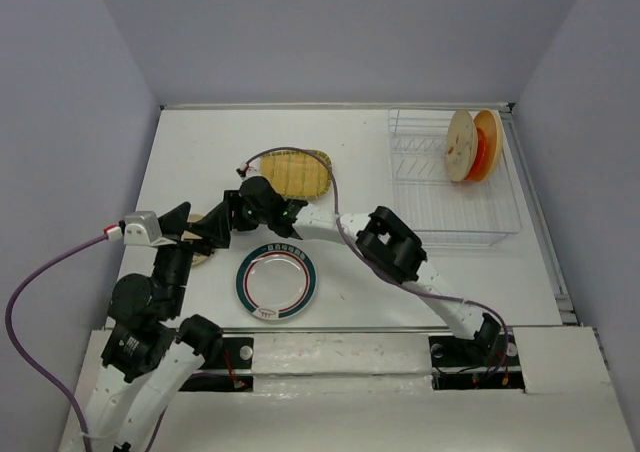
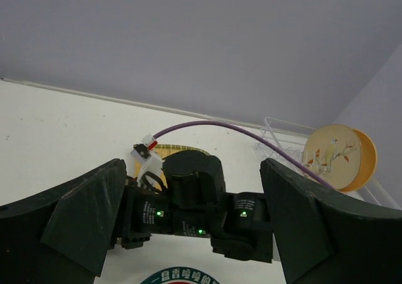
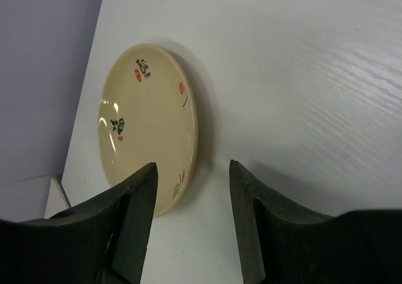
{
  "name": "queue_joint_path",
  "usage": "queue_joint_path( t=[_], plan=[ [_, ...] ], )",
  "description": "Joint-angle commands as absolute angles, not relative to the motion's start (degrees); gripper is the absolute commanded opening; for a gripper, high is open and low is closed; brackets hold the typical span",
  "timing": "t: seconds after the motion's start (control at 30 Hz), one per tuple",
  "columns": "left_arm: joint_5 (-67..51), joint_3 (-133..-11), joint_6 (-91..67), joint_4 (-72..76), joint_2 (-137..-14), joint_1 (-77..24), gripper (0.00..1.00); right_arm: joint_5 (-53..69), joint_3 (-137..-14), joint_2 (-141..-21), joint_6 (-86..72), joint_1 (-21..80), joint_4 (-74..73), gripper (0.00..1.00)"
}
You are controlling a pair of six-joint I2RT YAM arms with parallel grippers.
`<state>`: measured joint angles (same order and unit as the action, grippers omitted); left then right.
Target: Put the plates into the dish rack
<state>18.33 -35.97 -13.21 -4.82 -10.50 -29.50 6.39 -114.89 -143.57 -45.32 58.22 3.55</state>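
My right pincer [image 3: 191,171] is spread open, lined up on the rim of the cream plate [image 3: 144,120] so I can pinch its edge. My left pincer [image 2: 191,171] hangs open, empty.

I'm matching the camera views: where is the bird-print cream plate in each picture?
Top external: bird-print plate stands upright in the dish rack, top right.
Left wrist: right edge, mid-height.
Right wrist: not in view.
Shared landmark: the yellow-orange plate behind it.
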Motion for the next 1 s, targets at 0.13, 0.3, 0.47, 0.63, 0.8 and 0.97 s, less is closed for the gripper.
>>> queue_joint_path(
  t=[0.13, 0.3, 0.47, 0.63, 0.8, 0.97],
  plan=[
    [17.8, -35.2, -13.7, -0.4, -7.1, -30.5, 0.99, 10.0, -129.4, -152.3, -51.9, 59.3, -3.1, 0.49],
    [18.9, -35.0, -13.1, -0.4, -5.9, -31.2, 0.99, 13.4, -132.6, -155.8, -54.8, 59.3, -3.1, 0.46],
    [19.4, -34.9, -12.8, -0.4, -5.5, -31.7, 0.99, 13.6, -132.6, -155.8, -55.0, 59.3, -2.7, 0.34],
    [19.9, -34.9, -12.6, -0.4, -5.3, -31.8, 0.99, 11.3, -130.4, -153.6, -53.7, 59.3, -0.6, 0.07],
    [20.7, -34.9, -12.5, -0.7, -5.4, -31.9, 0.99, 6.7, -128.1, -147.7, -47.4, 59.3, 3.2, 0.07],
    [20.3, -35.0, -12.5, -1.2, -6.0, -31.9, 0.99, -5.6, -118.6, -135.5, -36.6, 58.1, 3.3, 0.07]
  ],
)
